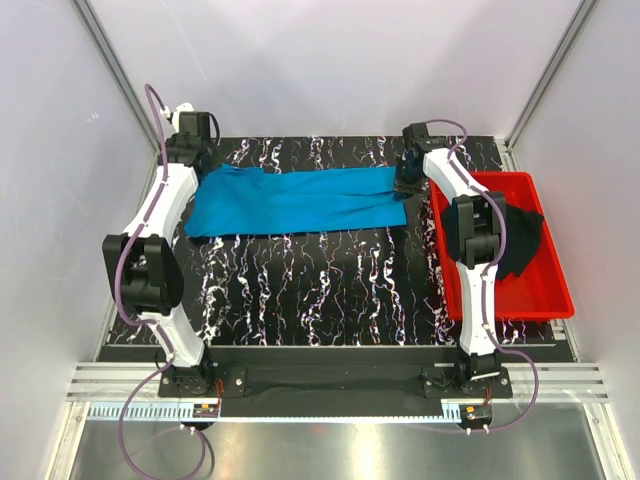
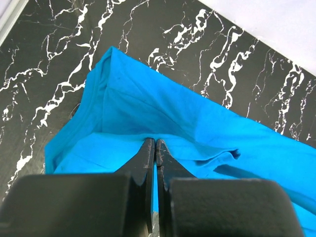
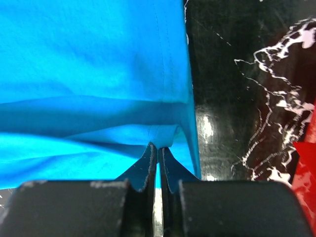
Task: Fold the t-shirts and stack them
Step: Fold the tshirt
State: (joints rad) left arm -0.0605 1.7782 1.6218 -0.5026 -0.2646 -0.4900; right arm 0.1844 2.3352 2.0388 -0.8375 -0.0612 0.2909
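Marbled counter (image 1: 300,290) bore the blue t-shirt (image 1: 300,200), spread flat.
Left pincer (image 2: 155,143) and right pincer (image 3: 158,148) each nipped one end; the black t-shirt (image 1: 525,240) lay in the red tray (image 1: 545,300).

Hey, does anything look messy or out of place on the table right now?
The black shirt lies crumpled in the red tray, not folded. The blue shirt is spread in a long strip on the table, wrinkled near one end.
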